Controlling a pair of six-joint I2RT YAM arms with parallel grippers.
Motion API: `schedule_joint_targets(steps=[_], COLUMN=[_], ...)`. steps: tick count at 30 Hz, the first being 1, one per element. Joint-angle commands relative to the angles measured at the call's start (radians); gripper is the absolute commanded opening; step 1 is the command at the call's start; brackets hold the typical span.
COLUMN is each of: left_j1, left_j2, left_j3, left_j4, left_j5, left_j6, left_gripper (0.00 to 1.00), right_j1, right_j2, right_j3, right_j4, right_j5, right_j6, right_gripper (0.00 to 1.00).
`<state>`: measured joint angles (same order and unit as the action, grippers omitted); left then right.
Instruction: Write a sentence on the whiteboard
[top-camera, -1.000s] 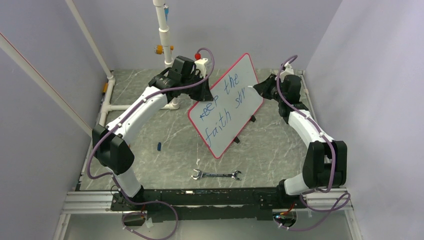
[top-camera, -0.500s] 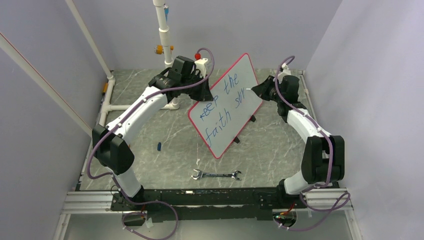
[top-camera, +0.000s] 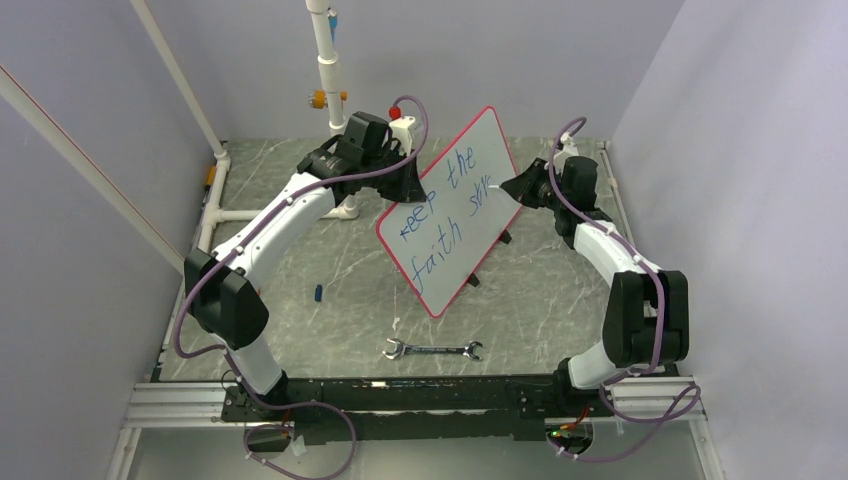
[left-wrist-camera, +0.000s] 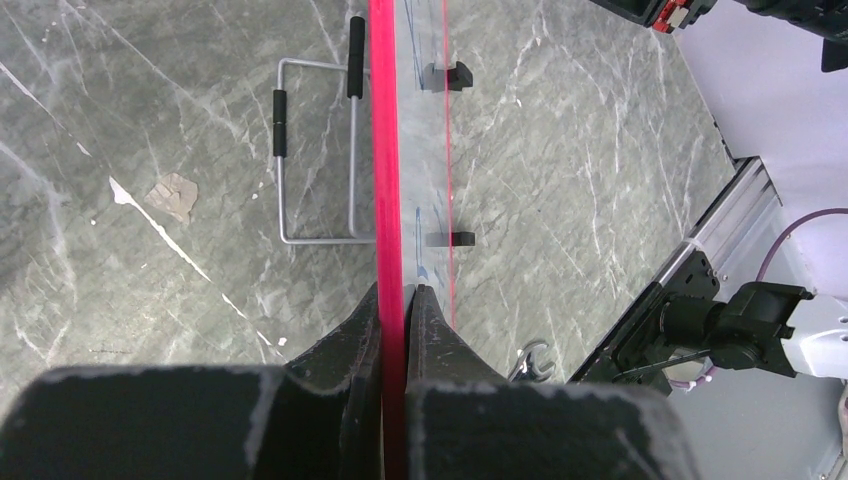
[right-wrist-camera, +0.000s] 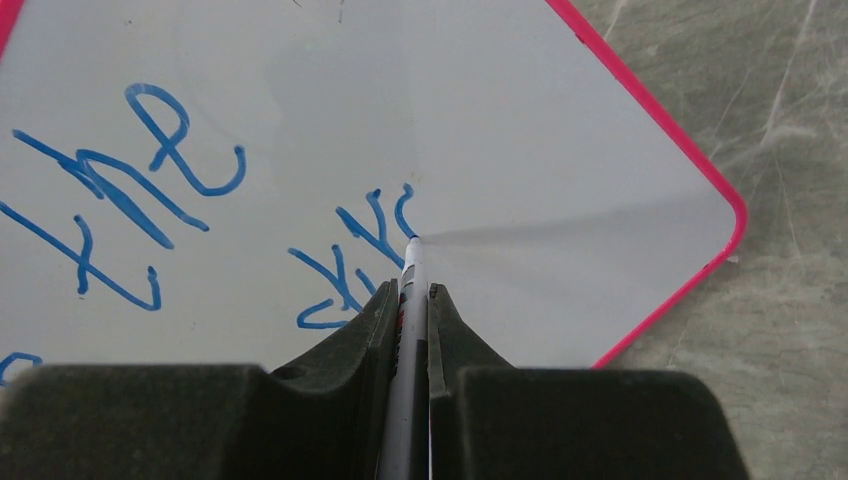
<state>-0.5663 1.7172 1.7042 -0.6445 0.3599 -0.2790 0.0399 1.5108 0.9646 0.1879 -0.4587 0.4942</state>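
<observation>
The whiteboard (top-camera: 475, 150) with a red-pink rim stands tilted at mid table. Blue handwriting, the sentence (top-camera: 445, 205), reads "keep the faith str" with a curved stroke begun after it. My left gripper (top-camera: 410, 185) is shut on the board's left rim; in the left wrist view the rim (left-wrist-camera: 384, 150) runs straight up from between my shut jaws (left-wrist-camera: 397, 290). My right gripper (top-camera: 520, 185) is shut on a white marker (right-wrist-camera: 408, 275), whose tip touches the board (right-wrist-camera: 560, 130) at the end of the last stroke (right-wrist-camera: 402, 212).
A metal wrench (top-camera: 432, 350) lies near the front edge. A small blue cap (top-camera: 318, 292) lies left of the board. White pipes (top-camera: 328, 70) stand at the back. The board's wire stand (left-wrist-camera: 315, 150) and black clips (left-wrist-camera: 447, 75) show in the left wrist view.
My right gripper has shifted slightly down, and a new curved blue stroke has appeared after "str". The left arm and board have not moved.
</observation>
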Motion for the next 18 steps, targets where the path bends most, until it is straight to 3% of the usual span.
schedule_joint_targets(steps=[1,18], left_j1=[-0.023,-0.023], left_j2=[0.001,0.004], left_j3=[-0.009,-0.009], left_j4=[-0.062,-0.063], left_j5=[-0.082,-0.082], left_j6=[0.143,0.143], left_gripper=[0.0,0.0], right_j1=[0.0,0.0], right_j2=[0.007,0.048], right_j3=[-0.016,0.117], right_j4=[0.017,-0.037], right_j5=[-0.018,0.038], right_j6=[-0.018,-0.018], right_gripper=[0.0,0.0])
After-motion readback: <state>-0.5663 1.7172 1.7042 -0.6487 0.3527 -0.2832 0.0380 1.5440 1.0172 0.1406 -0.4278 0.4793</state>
